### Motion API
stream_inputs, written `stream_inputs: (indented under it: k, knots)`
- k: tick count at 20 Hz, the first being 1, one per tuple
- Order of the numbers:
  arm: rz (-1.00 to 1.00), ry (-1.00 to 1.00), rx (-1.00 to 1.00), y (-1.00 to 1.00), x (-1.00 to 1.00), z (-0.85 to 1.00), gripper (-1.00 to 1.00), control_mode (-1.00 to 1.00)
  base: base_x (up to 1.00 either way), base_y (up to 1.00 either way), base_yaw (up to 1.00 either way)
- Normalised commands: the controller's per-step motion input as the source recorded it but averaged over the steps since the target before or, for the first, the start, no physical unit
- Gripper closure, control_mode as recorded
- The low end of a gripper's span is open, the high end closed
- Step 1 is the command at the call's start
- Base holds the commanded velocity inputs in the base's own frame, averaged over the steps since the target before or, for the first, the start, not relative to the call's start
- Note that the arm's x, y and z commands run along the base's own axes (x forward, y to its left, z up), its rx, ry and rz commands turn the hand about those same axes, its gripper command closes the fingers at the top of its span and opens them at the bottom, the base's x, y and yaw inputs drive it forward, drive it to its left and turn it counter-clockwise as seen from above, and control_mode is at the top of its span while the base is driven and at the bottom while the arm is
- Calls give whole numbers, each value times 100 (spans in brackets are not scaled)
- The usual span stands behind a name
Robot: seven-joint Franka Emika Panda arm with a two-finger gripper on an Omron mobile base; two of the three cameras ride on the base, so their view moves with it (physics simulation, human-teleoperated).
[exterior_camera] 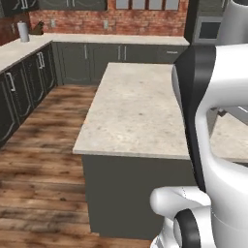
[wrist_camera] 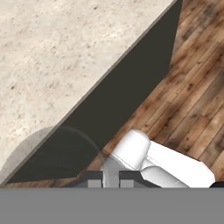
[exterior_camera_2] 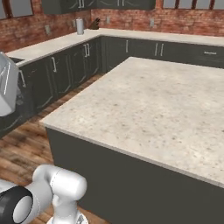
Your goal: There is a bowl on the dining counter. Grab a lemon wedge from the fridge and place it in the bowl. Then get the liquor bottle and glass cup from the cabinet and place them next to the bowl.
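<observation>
Hand view, we saw the gripper (wrist_camera: 110,178) closed around a greyish translucent glass cup (wrist_camera: 65,151), over the beige speckled stone dining counter (wrist_camera: 52,65) edge.

— Bright, even, flat rendered light; no glare anywhere.
— Round translucent glass cup over the dining counter (wrist_camera: 30,144) edge in the hand view. Slightly coarse, soft-edged throughout.
</observation>
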Motion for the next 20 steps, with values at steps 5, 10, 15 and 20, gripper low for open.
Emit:
stream_inputs:
  k: [5,10,15,20]
  knots:
    - [0,0,0,0,0,0,100,100,0,-100,-10]
    - [0,0,0,0,0,0,100,100,0,-100,-8]
    - [0,0,0,0,0,0,100,100,0,-100,-6]
    - [0,0,0,0,0,0,100,100,1,-100,-3]
